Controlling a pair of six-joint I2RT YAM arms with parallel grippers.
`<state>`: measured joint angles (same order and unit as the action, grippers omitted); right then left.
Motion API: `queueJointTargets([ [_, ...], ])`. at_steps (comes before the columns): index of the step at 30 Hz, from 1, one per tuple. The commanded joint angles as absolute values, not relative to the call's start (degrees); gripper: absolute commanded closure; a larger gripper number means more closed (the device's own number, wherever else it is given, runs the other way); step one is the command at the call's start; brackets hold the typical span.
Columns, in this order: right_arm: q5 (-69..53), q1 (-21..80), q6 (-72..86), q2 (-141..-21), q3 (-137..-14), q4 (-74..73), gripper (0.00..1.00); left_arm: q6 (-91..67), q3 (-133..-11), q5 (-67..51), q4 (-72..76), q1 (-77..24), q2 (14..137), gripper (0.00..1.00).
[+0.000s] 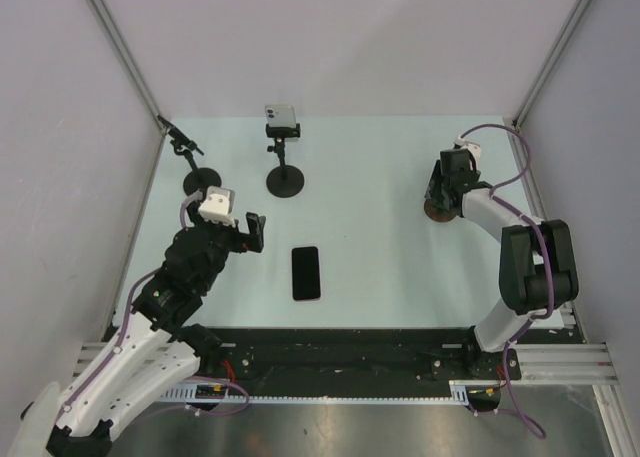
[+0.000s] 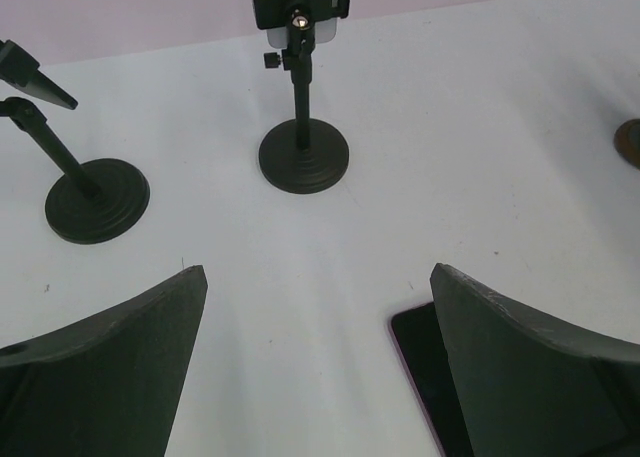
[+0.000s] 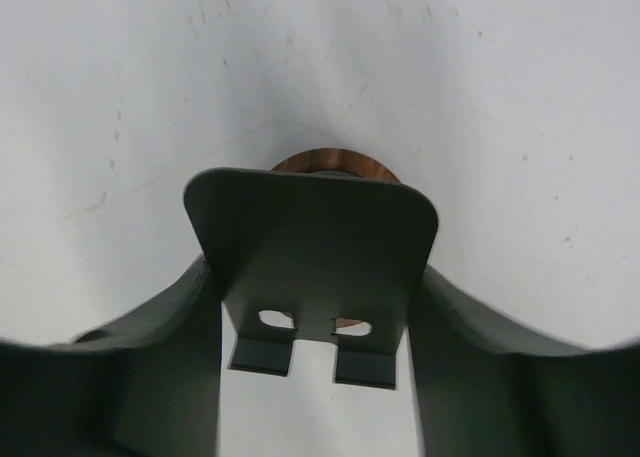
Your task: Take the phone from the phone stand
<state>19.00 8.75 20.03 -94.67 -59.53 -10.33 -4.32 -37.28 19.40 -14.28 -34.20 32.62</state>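
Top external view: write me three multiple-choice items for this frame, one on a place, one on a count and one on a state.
1. Where is the dark phone?
A. Flat on the table, between the two arms
B. On a stand's round base
C. Clamped in a stand

2. How many black round-based stands are there?
A. One
B. Two
C. Four

3. What state is the left gripper in?
A. Open, holding nothing
B. Shut on a phone
C. Shut on a stand's post

Answers:
1 A: it lies face up on the table, apart from both stands.
2 B: the middle stand clamps a light phone, and the left stand is bare.
3 A: its fingers stand wide apart with only table between them.
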Motion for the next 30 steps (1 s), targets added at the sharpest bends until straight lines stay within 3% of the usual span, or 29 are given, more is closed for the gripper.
queueJointTargets([
  [1,16.8,7.4,10.8,-96.4,-64.9,-3.9,0.65,-1.3,-37.5,20.3,-12.6,-34.4,35.2,0.00],
  [3,14.6,6.2,6.5,-97.5,-66.1,-2.5,0.78,-0.9,-37.4,20.9,-12.5,-34.4,35.7,0.00],
  [7,6.0,3.0,0.7,-101.9,-72.0,-0.6,0.85,-0.2,-36.6,23.5,-11.9,-34.3,35.2,0.00],
  [16,-7.2,-1.4,-4.0,-120.6,-98.6,-9.6,0.84,1.8,-35.9,24.5,-10.9,-33.2,37.5,0.00],
  [22,-9.9,-2.5,-2.6,-127.0,-106.8,-12.8,0.65,1.7,-35.9,23.5,-10.9,-33.0,39.2,0.00],
  [25,-10.4,-2.6,-2.4,-127.4,-106.8,-13.3,0.43,0.6,-36.4,21.5,-11.0,-33.0,40.1,0.00],
  [30,-10.9,-3.0,-3.1,-126.3,-105.0,-13.7,0.17,-5.0,-38.7,18.5,-11.8,-33.0,44.1,0.00],
])
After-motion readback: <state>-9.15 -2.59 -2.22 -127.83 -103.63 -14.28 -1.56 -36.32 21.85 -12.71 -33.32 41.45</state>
